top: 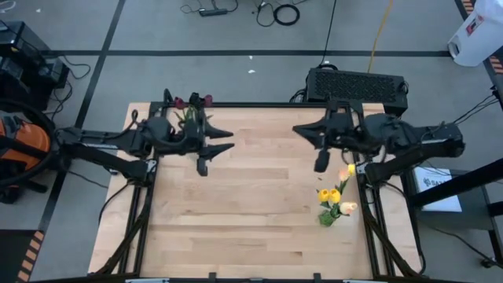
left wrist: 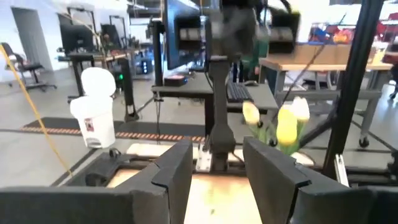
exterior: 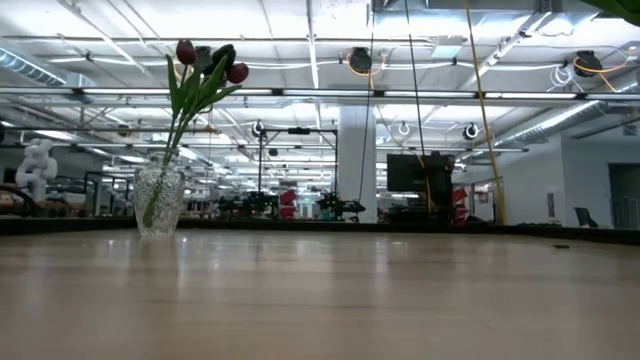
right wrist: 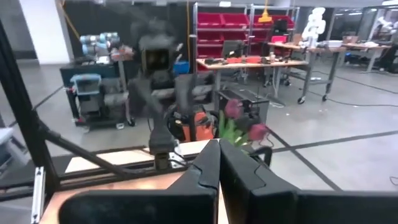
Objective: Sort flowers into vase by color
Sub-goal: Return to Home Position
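Pale wood is making up the table (top: 251, 220), the largest thing here, and no loose stem is showing on its boards, so the sorting is looking finished and only the retreat to rest is left. Two dark arms are reaching in over the far half from the left and right edges, facing each other across the middle. The left gripper (top: 226, 141) is hanging with its fingers partly open and nothing between them. The right gripper (top: 299, 130) is hanging with its fingers pressed together, also carrying nothing. A clear cut-glass vase (exterior: 158, 200) is standing near the far left corner, just beside the left arm's wrist and partly covered by it from above. A small transparent green vase (top: 326, 218) is standing close to the right edge, nearer the front, beside the right arm. Dark red and near-black tulips (exterior: 186, 51) are rising upright from the clear vase, while yellow and cream tulips (top: 334, 195) are leaning out of the green one. Each bunch is therefore sitting to the outside of its nearer gripper, with the stems pointing up, so I judge that the arms are needing to pull back without sweeping sideways into them. The green vase is falling outside the low view, and the exact number of heads in either bunch is hard to make out.
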Robot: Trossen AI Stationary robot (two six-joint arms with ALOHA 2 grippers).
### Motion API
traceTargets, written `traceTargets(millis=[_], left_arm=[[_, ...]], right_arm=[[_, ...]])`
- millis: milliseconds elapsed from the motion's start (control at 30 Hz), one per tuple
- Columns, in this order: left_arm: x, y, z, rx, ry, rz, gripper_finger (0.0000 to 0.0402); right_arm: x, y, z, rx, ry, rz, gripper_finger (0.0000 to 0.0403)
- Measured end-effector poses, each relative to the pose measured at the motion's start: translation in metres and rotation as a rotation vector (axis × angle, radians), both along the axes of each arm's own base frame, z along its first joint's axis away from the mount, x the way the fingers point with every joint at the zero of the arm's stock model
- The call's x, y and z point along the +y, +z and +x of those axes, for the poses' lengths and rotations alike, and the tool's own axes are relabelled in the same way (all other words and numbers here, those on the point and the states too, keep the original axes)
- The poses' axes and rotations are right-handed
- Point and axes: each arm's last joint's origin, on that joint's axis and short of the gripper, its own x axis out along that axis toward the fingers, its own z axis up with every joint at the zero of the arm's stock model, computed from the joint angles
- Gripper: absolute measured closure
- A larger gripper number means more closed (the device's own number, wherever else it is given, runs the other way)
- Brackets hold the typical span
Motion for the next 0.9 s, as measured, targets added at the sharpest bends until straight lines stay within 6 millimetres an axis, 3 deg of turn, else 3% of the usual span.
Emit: traceTargets(millis=[133, 333, 500, 900], left_arm=[[0.002, -0.038, -0.014, 0.019, 0.035, 0.003, 0.0251], [0.005, -0.093, -0.025, 0.096, 0.132, 0.023, 0.0251], [0.006, -0.124, -0.034, 0.095, 0.149, 0.024, 0.0251], [0.009, -0.182, -0.076, 0.072, 0.178, -0.075, 0.0251]], right_arm=[[-0.007, -0.005, -0.019, -0.053, -0.017, 0.025, 0.0403], [-0.009, -0.025, -0.028, -0.114, -0.020, 0.035, 0.0403], [-0.012, -0.038, -0.034, -0.105, -0.032, 0.052, 0.0403], [-0.018, -0.032, -0.051, -0.148, -0.051, 0.061, 0.0403]])
